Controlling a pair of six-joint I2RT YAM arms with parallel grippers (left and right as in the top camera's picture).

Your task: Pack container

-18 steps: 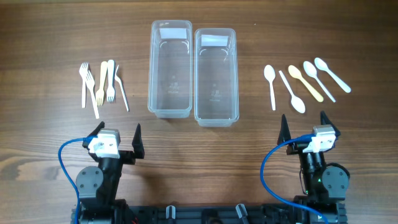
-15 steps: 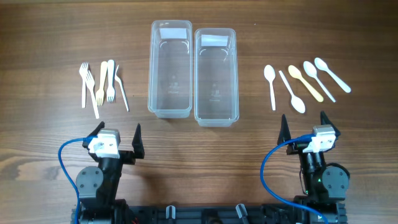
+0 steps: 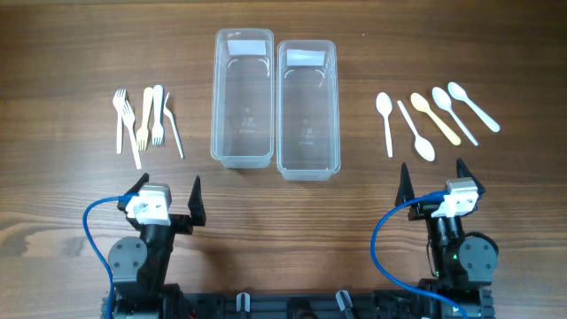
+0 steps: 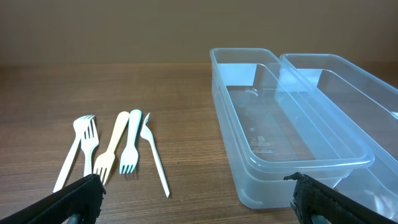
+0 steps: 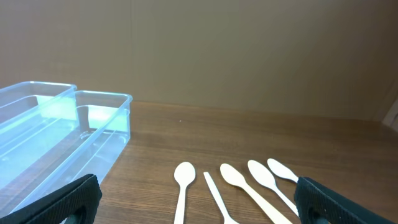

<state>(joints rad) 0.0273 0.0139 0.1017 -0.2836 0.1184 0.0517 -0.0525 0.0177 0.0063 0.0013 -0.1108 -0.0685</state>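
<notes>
Hovering spread and empty, left gripper (image 3: 169, 182) and right gripper (image 3: 432, 168) have packed nothing yet: forks (image 3: 142, 120) lie left and spoons (image 3: 434, 120) right of the two empty clear containers (image 3: 242, 133), so reaching down to a utensil likely comes next.

Wood-grain table (image 3: 71, 35), tan wall (image 5: 249, 50)
</notes>
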